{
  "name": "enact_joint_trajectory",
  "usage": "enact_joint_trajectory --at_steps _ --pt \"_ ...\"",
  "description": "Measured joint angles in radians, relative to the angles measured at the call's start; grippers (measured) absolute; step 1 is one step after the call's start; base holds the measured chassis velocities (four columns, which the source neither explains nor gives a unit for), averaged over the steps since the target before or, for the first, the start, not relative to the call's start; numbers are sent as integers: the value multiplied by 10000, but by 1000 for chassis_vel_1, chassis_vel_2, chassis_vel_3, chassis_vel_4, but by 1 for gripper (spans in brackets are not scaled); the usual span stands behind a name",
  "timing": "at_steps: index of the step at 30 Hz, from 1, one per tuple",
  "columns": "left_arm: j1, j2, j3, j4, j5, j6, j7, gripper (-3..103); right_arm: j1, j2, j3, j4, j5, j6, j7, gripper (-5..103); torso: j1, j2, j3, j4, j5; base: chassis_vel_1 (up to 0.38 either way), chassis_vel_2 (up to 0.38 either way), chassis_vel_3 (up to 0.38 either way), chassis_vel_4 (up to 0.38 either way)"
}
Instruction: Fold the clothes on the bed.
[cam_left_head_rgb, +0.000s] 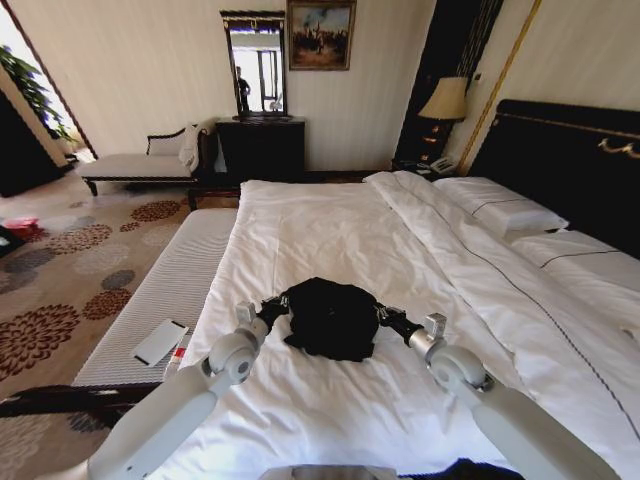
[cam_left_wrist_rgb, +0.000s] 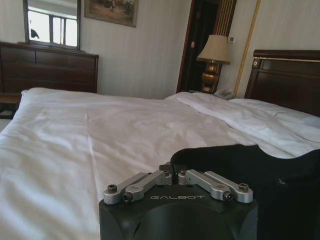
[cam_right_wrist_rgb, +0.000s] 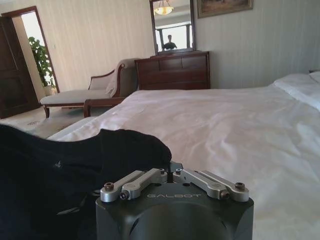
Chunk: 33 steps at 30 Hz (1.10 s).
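T-shirt: we see the black soft-fabric T-shirt (cam_left_head_rgb: 332, 318) bunched on the large white-sheeted bed (cam_left_head_rgb: 330, 240).
Left gripper (cam_left_head_rgb: 278, 306): fingers pressed together on the shirt's left edge.
Right gripper (cam_left_head_rgb: 384, 315): pinching its right edge.

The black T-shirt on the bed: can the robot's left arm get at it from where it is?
Probably yes: the left gripper is already at the edge of the T-shirt, with nothing between them on the bed.
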Motion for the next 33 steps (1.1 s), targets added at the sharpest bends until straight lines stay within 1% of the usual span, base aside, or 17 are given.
enact_joint_trajectory --at_steps 1,2,3,5,7,10,11,15,17,20,21,24,25,26,29,30,33 --pt "116 235 -173 -248 99 22 58 0 -48 -33 234 232 -91 6 13 0 1 0 0 2 0 0 0 0 0" --pt "116 235 -173 -248 99 22 58 0 -48 -33 234 232 -91 6 13 0 1 0 0 2 0 0 0 0 0" --pt "195 426 -312 -453 203 29 97 0 -72 -66 384 392 -149 6 34 0 1 0 0 2 0 0 0 0 0" --pt "392 913 -648 -1159 347 48 192 0 -166 -228 941 1092 -267 -59 159 0 1 0 0 2 -1 0 0 0 0" --pt "452 1028 -782 -1392 343 59 192 0 -190 -288 1103 1313 -255 -96 206 0 0 0 0 1 -1 0 0 0 0" --pt "543 1550 -1362 -2470 224 126 157 0 -224 -725 1792 2240 137 -218 403 0 -1 1 -1 1 1 0 0 0 0" --pt "543 1550 -1362 -2470 224 126 157 0 -224 -725 1792 2240 137 -218 403 0 -1 1 -1 1 1 0 0 0 0" --pt "-22 1979 -1592 -3279 -130 175 -3 0 -19 -1263 2151 2860 435 -318 627 0 1 0 2 0 0 0 0 0 0" --pt "-146 2059 -1644 -3406 -234 184 -30 0 20 -1345 2230 2974 500 -347 672 0 1 0 2 0 2 0 0 0 0" --pt "-394 2477 -2062 -3880 -739 201 -96 0 128 -1591 2634 3381 760 -406 889 0 1 0 1 -2 2 0 0 0 0" --pt "-394 2477 -2062 -3880 -739 201 -96 0 128 -1591 2634 3381 760 -406 889 0 1 0 1 -2 2 0 0 0 0" --pt "-270 2789 -2740 -4332 -1251 204 -108 0 152 -1767 3113 3695 1034 -457 1073 0 1 0 1 0 1 0 0 0 0" --pt "-143 2945 -3119 -4587 -1504 203 -106 0 159 -1866 3383 3869 1210 -497 1170 0 1 0 1 1 2 0 0 0 0" --pt "-143 2945 -3119 -4587 -1504 203 -106 0 159 -1866 3383 3869 1210 -497 1170 0 1 0 1 1 2 0 0 0 0" --pt "272 3256 -4123 -4766 -2065 200 -107 0 163 -2151 4287 4303 1771 -628 1426 0 1 0 1 0 2 0 0 0 0" --pt "272 3256 -4123 -4766 -2065 200 -107 0 163 -2151 4287 4303 1771 -628 1426 0 1 0 1 0 2 0 0 0 0" --pt "1047 3380 -5359 -4773 -2437 174 -107 0 245 -2381 4911 4573 2315 -712 1631 0 1 0 1 -6 0 0 0 0 0"
